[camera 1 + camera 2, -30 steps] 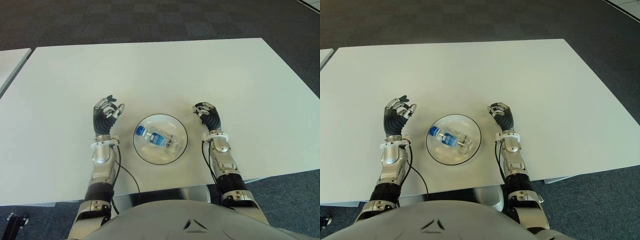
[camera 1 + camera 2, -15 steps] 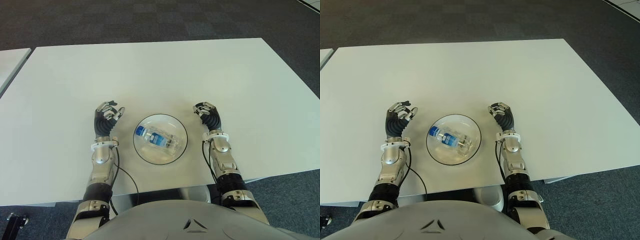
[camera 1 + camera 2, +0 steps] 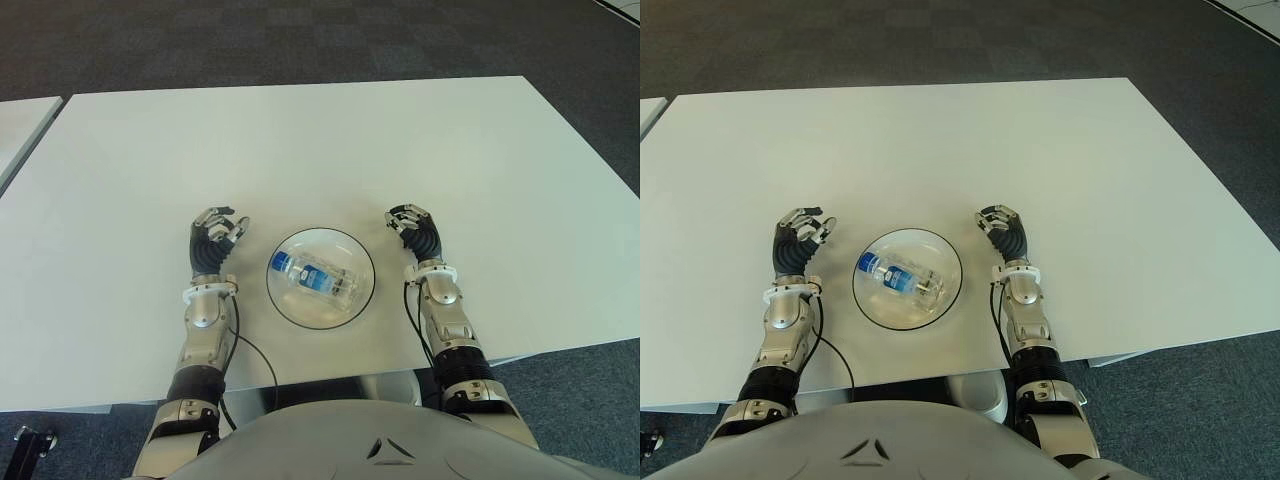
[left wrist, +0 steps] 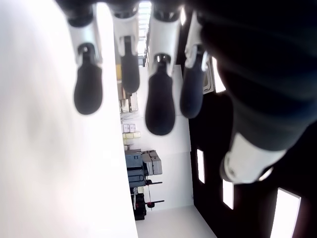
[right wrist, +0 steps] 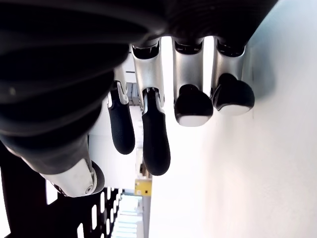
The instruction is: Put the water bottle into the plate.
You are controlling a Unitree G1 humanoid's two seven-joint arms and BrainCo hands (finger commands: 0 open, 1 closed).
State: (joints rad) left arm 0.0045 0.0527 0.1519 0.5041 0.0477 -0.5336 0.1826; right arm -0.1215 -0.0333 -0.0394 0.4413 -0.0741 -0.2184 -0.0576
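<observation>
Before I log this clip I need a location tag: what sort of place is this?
Probably an office or lab. A plain white table stands on dark carpet tiles, with a second table's edge beside it. On the table only a plate holding a water bottle lies between the robot's hands.

Only the plate (image 3: 284,303) holding the water bottle (image 3: 316,278) interrupts the bare white table (image 3: 330,150).
</observation>
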